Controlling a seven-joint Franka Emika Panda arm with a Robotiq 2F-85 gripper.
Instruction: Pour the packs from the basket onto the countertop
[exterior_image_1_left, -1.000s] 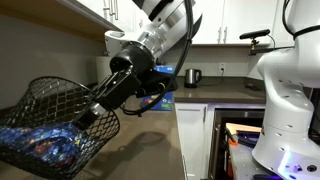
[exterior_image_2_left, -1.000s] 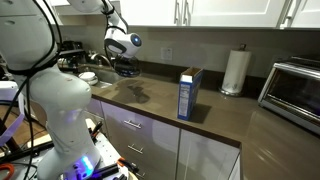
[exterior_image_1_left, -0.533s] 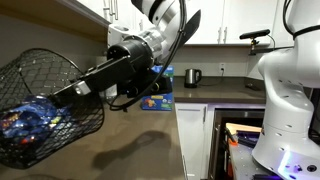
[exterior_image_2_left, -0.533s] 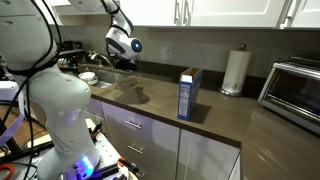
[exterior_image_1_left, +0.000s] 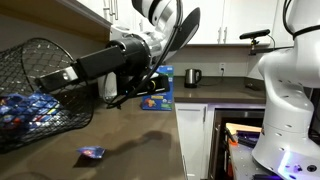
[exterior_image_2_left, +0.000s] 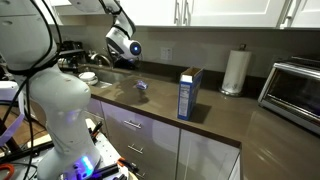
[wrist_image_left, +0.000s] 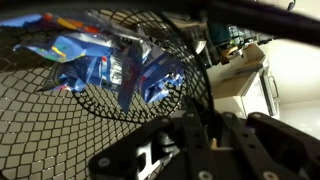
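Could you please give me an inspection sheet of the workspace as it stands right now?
Surface: countertop dark and glossy.
Job's things: basket tilted in the air; most packs inside it; one pack lying on the countertop.
Clutter: blue-and-green box, paper towel roll, toaster oven.
Grippers: gripper shut on the basket rim.
Cables: black cable looping under the wrist.
Surroundings: white cabinets; white robot body beside the counter.

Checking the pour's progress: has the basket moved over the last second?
Yes. The basket has risen and tipped further, swinging farther from the metal kettle; one pack now lies on the countertop.
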